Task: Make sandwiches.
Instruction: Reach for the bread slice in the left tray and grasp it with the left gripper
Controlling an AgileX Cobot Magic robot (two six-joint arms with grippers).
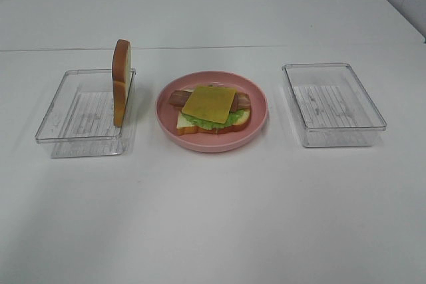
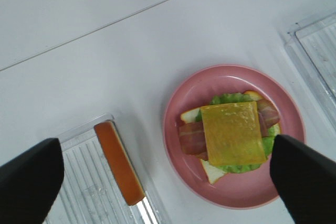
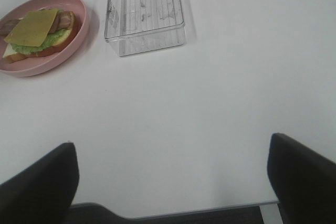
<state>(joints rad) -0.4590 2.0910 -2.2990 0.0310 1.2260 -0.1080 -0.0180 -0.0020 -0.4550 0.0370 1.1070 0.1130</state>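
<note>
At frame centre your open-faced sandwich (image 1: 212, 111) sits on the pink plate (image 1: 259, 123), cheese on top. Left, a bread slice (image 1: 120, 82) stands upright in a clear tray (image 1: 63, 108); right, another tray (image 1: 333, 103). Both grippers (image 2: 168, 174) (image 3: 173, 182) gape apart, holding nothing.

An open-faced toy sandwich (image 1: 212, 112) lies flat on a pink plate (image 1: 166, 114) at the middle of the table. From the bottom up: a white, brown-crusted bread slice (image 1: 190, 123), a ruffled green lettuce leaf (image 1: 203, 120), brown-red bacon strips (image 1: 177, 98) poking out both sides, and a yellow cheese square (image 1: 210, 104) on top. A second bread slice (image 1: 120, 81) stands upright on edge, leaning against the wall of the clear tray (image 1: 63, 108) left of the plate.
</note>
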